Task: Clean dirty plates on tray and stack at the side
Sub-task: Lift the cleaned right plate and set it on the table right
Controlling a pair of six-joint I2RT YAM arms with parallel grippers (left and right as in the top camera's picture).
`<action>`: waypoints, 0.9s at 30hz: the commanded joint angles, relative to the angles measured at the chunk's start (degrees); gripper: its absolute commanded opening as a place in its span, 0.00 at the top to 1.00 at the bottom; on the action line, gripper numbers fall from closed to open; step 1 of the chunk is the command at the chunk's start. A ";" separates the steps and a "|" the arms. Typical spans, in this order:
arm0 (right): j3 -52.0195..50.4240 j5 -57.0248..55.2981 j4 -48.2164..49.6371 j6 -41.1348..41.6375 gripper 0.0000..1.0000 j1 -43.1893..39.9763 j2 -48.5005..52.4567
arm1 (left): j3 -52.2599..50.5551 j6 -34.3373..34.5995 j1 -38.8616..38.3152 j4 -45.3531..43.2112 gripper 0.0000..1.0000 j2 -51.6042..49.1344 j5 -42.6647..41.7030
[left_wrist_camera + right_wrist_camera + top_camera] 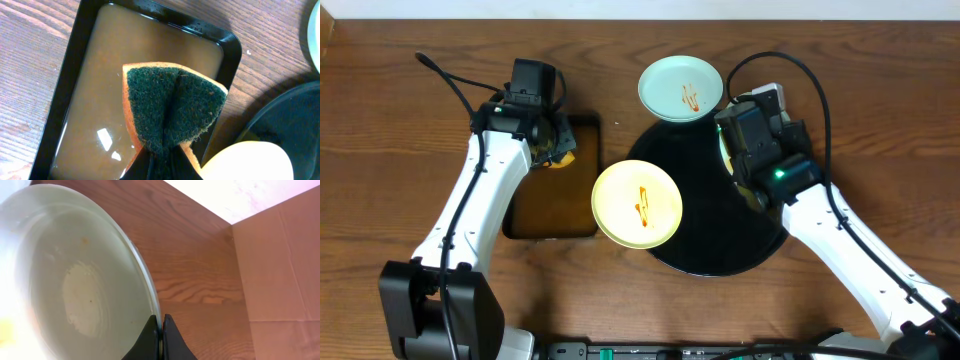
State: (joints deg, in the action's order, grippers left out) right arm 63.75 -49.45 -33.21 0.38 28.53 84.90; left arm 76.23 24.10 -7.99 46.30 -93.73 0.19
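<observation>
We see a cream-yellow plate point(637, 204) lying across the left rim of the round black tray point(720, 230), an orange streak at its centre. A pale blue plate point(681, 87) with similar streaks sits at the tray's far rim. Our right gripper point(161, 330) is clamped on the rim of a third pale plate point(75, 280), held on edge at the tray's right side. Our left gripper point(161, 157) pinches a green-faced sponge point(172, 107) over the rectangular tray point(231, 45), which holds brown liquid.
</observation>
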 commanded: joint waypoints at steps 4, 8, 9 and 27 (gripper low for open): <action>0.74 1.16 0.63 -1.42 0.99 0.57 -0.90 | -0.04 -0.50 0.09 0.15 0.92 1.62 0.50; 0.72 -2.73 0.79 5.09 0.99 -1.92 -0.92 | -0.04 -0.50 0.11 0.17 0.92 1.62 0.50; 0.72 0.11 0.87 6.08 0.99 -2.56 -0.92 | -0.04 -0.50 0.11 0.17 0.92 1.62 0.50; 0.70 13.44 0.00 19.23 0.99 -22.27 -0.90 | -0.04 -0.50 0.09 0.22 0.92 1.60 0.48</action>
State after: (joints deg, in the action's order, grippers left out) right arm 63.75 -38.44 -33.12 12.27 13.02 84.90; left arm 76.23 24.10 -7.99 46.30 -93.73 0.19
